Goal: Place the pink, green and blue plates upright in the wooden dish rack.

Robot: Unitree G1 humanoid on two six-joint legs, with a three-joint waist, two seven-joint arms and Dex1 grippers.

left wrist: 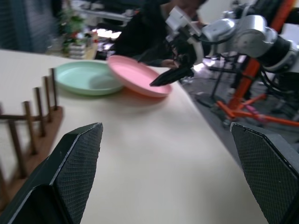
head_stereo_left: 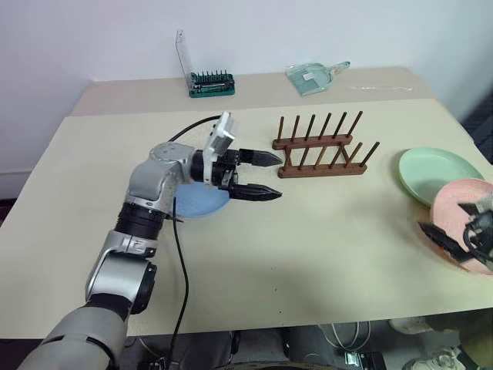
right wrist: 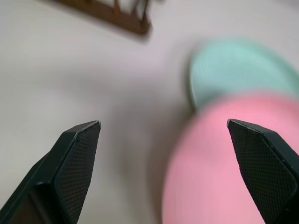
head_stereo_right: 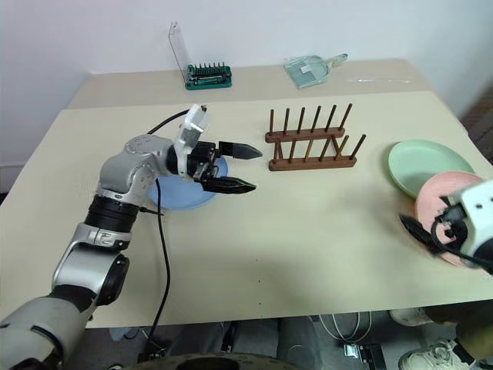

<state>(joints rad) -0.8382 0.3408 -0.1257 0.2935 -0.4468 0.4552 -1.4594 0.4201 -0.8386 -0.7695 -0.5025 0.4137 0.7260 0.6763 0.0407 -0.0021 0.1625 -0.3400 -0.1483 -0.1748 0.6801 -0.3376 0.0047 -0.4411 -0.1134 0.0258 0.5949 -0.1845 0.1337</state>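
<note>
The wooden dish rack [head_stereo_left: 320,150] stands with no plates in it at the middle of the table. The blue plate [head_stereo_left: 202,203] lies flat to its left, partly hidden under my left arm. My left gripper [head_stereo_left: 279,176] hovers open and level just past the blue plate, pointing toward the rack and holding nothing. The green plate [head_stereo_left: 435,173] lies flat at the right. The pink plate [head_stereo_left: 462,204] leans on its near rim. My right gripper [head_stereo_left: 441,216] is open over the pink plate's near edge and grips nothing. The right wrist view shows the pink plate [right wrist: 224,163] between wide-apart fingers.
A green tray of screwdriver bits [head_stereo_left: 212,83] with an upright clear lid and a clear scoop [head_stereo_left: 312,77] sit at the table's far side. A black cable [head_stereo_left: 181,262] hangs from my left arm. The table edge [head_stereo_left: 477,139] runs close behind the two plates on the right.
</note>
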